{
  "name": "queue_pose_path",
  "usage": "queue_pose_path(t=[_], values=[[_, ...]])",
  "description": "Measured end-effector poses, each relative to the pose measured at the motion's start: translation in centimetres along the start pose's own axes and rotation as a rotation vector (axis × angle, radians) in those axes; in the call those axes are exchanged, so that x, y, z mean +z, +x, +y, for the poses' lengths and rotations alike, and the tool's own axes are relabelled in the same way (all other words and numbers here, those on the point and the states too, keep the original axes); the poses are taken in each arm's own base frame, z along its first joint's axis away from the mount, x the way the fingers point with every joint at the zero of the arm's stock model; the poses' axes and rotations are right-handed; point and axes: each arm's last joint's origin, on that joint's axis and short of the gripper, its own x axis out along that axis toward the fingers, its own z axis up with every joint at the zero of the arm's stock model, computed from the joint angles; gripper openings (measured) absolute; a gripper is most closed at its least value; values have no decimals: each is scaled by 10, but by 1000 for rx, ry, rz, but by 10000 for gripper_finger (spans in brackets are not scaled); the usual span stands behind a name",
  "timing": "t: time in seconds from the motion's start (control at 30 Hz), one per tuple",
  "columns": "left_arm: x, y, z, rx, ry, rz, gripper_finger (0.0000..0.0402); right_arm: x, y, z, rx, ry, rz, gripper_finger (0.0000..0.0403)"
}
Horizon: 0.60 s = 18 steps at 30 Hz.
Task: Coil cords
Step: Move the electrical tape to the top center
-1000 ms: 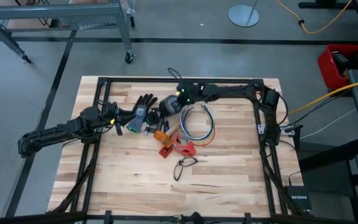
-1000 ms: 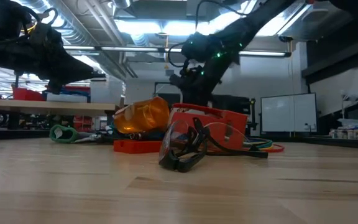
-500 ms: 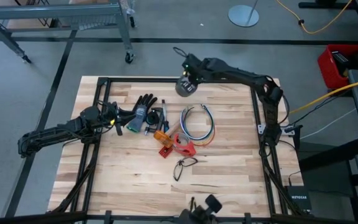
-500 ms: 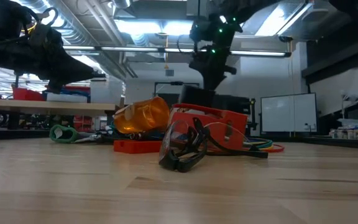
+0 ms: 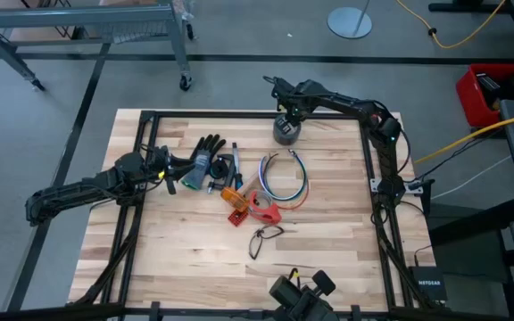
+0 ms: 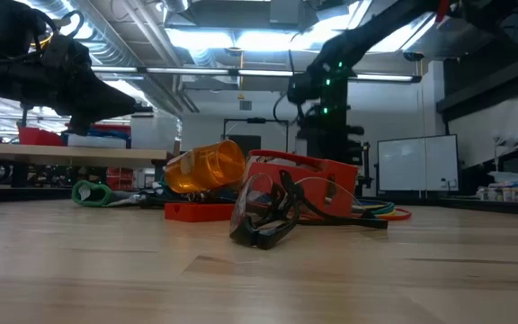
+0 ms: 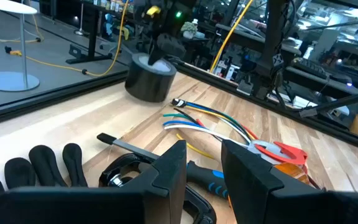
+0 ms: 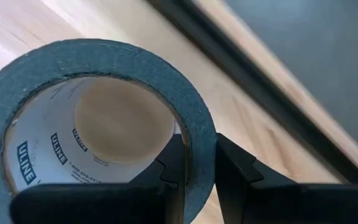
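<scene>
We look down on a wooden worktop [image 5: 186, 259]. Taking the cords [image 5: 284, 178] as our landmark: they lie near the worktop's middle, a loose loop of thin blue, grey-white and red-orange cables, ends splayed toward the far edge.

Beyond the cords, near the far edge, our right hand [image 5: 286, 123] pinches the wall of a grey tape roll [image 5: 285, 131], one finger inside, one outside. We judge the roll should be set down flat, well clear of the cords, then released cleanly.

Well to the cords' left, our left hand [image 5: 169, 172] waits just left of a black glove [image 5: 201, 153], fingers slightly apart, holding nothing.

Just in front of the cords sit a red object [image 5: 264, 209] and safety glasses [image 5: 262, 237].
</scene>
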Motion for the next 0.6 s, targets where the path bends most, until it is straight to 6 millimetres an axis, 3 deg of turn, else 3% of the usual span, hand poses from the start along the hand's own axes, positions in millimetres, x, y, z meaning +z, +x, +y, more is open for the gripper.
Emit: queue_pose_path(t=[0.3, 0.6], values=[[0, 0, 0, 0, 0, 0, 93, 1, 19, 7, 48, -6, 41, 71], [0, 0, 0, 0, -1, 0, 93, 1, 21, 7, 38, -7, 50, 284]])
